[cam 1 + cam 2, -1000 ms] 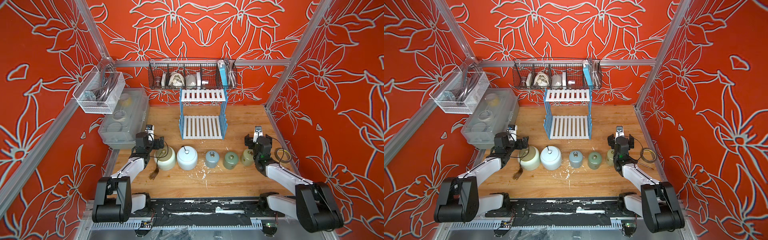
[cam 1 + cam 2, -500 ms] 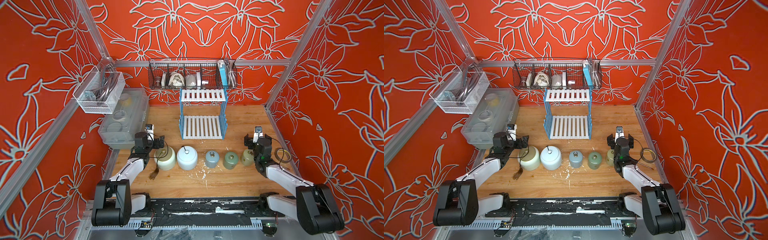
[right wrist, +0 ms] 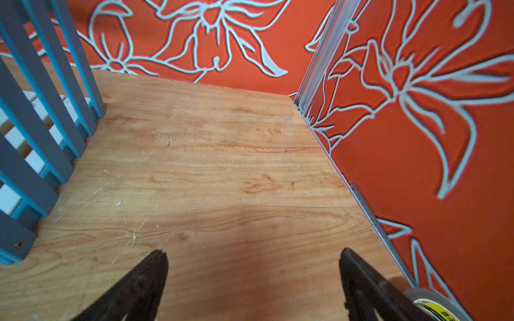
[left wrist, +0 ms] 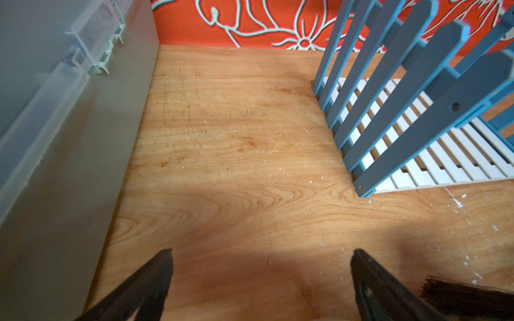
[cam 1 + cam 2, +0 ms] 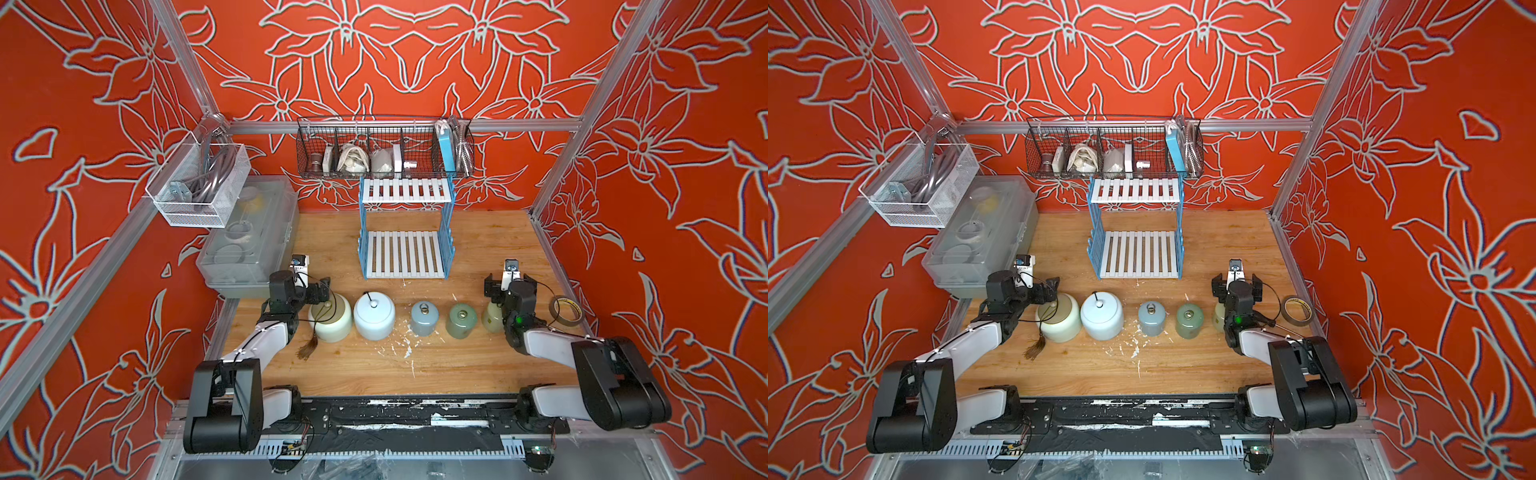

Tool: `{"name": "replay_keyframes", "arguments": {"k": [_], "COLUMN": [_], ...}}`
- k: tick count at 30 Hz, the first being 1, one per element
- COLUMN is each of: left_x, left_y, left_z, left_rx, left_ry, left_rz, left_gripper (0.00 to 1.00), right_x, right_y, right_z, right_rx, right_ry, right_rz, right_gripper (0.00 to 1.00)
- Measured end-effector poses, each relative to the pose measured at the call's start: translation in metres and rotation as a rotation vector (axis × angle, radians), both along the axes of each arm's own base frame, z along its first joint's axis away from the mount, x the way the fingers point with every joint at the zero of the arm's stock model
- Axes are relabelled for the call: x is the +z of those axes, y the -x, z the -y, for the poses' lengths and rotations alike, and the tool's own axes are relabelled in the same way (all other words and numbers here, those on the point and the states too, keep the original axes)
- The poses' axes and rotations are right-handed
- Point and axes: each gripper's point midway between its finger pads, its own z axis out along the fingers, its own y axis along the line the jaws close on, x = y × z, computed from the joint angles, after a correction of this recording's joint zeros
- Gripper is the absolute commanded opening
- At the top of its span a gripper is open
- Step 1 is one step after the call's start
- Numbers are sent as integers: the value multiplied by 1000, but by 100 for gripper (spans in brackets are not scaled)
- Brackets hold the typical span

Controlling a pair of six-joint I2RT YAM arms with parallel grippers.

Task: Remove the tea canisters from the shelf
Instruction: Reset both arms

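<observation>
Left wall: we list a clear mesh basket (image 5: pixel 199 187) hung on the rail, with grey tubing in it.
Far left: a frosted, lidded plastic bin (image 5: pixel 249 241) stands on the table (image 5: pixel 490 249) below that basket.
Left claw: the left gripper (image 4: pixel 261 258) has its jaws spread wide, with only bare wood between them. It holds nothing. In both top views it sits just far-left of the large cream canister (image 5: pixel 330 318), and we cannot tell whether they touch.
Canister 1: the large cream canister stands upright at the left end of the row. Its brown tassel (image 5: pixel 307 351) trails onto the table on the near side.
Canister 2: the pale blue canister (image 5: pixel 374 316) is squat and stands just right of the first.
Centre, far: the shelf (image 5: pixel 405 253) stands against the back wall under the black wire basket (image 5: pixel 384 149). All five canisters stand apart from it on the table, in a row on its near side.
Canister 3: the blue-grey canister (image 5: pixel 424 319) is small and has a ring knob.
Canister 4: the sage green canister (image 5: pixel 461 321) is near the third but apart from it.
Canister 5: we see the small cream canister (image 5: pixel 492 318) partly hidden by the right arm.
Right claw: the right gripper (image 3: pixel 253 258) is also spread wide and grips nothing. It sits just beyond the fifth canister.
Right edge: a tape roll (image 5: pixel 565 311) lies flat by the wall.
</observation>
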Motion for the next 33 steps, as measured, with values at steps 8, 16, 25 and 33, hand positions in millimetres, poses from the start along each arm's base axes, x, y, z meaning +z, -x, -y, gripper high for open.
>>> {"name": "replay_keyframes", "arguments": {"k": [8,16,25,33], "left_x": [3,8,9,8], "left_y": [-9,-14,-15,-15], "left_z": [7,4,2,-2], "left_rx": [-25,8,28,49], "left_ry": [45,54,45,40], "left_rz": [106,202,209,209], "left_gripper": [99,99,99,98], "right_x": [2,3,3,3], "right_y": [1,2,3,3], "right_z": [1,1,1,2], "right_rx": [2,2,2,1], "right_ry": [-9,-13,-14,-14], "right_rz": [22,35,34,35], "right_gripper": [99,99,99,99]}}
